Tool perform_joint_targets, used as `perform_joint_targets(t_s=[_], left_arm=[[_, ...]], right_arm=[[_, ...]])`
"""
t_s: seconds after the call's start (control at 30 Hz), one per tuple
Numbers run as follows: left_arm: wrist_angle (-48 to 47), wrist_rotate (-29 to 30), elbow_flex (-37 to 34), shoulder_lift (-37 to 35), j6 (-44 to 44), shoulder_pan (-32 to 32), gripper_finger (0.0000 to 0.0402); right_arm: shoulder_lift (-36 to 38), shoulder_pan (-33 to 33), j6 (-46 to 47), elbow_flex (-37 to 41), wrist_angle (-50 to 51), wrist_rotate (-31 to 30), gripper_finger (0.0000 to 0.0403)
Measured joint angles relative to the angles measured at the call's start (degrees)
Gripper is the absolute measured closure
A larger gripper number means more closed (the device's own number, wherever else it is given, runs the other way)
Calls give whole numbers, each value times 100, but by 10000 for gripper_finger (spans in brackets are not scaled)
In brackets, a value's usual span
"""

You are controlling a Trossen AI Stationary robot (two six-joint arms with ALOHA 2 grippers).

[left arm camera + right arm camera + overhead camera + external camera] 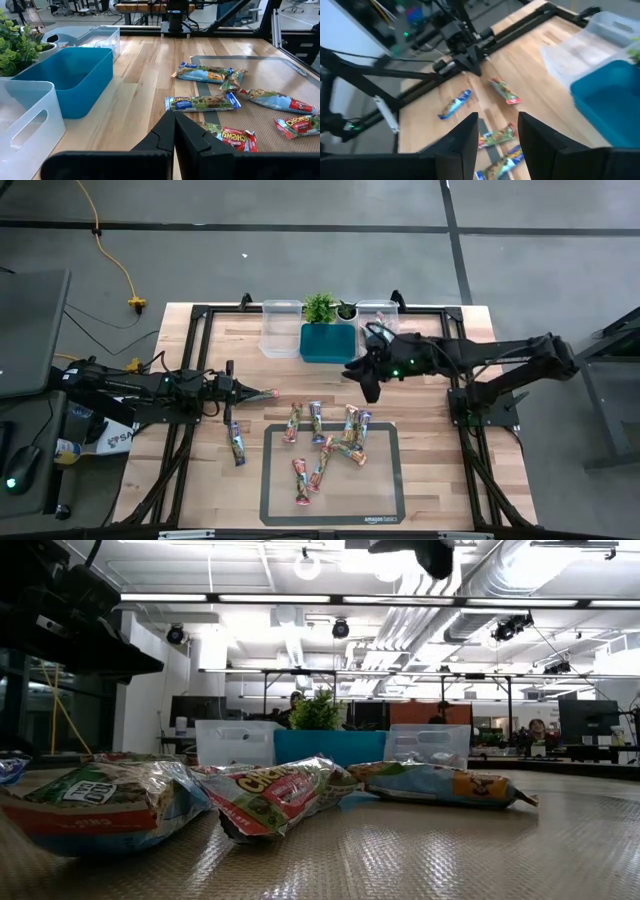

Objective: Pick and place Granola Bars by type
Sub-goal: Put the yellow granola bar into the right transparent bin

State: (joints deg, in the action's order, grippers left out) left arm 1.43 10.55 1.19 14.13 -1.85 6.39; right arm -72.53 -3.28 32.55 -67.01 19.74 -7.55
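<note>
Shiny multicoloured granola bars [325, 445] lie scattered on and around the grey mat [385, 495] on the wooden surface [430, 380]; some bars sit off-mat. Left hand [272, 393] low over surface, fingers together, empty. Right hand [368, 388] raised beside the teal plastic bin [327, 343], fingers apart, holding nothing.
</note>
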Motion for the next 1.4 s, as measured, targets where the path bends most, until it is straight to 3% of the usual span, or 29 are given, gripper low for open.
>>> perform_joint_targets(t_s=[0.17, 0.37, 0.9, 1.4], left_arm=[[0, 2, -1, 0, 0, 2, 400], [-2, 10, 0, 0, 0, 2, 400], [0, 32, 0, -2, 0, 0, 400], [0, 39, -2, -2, 0, 0, 400]], right_arm=[[-276, -638, 324, -733, 1223, -686, 281], [-1084, -1121, 504, -1415, 2177, -751, 281], [-3359, -1573, 909, -1542, 2204, 721, 281], [-3557, -1627, 705, -1458, 2202, 765, 275]])
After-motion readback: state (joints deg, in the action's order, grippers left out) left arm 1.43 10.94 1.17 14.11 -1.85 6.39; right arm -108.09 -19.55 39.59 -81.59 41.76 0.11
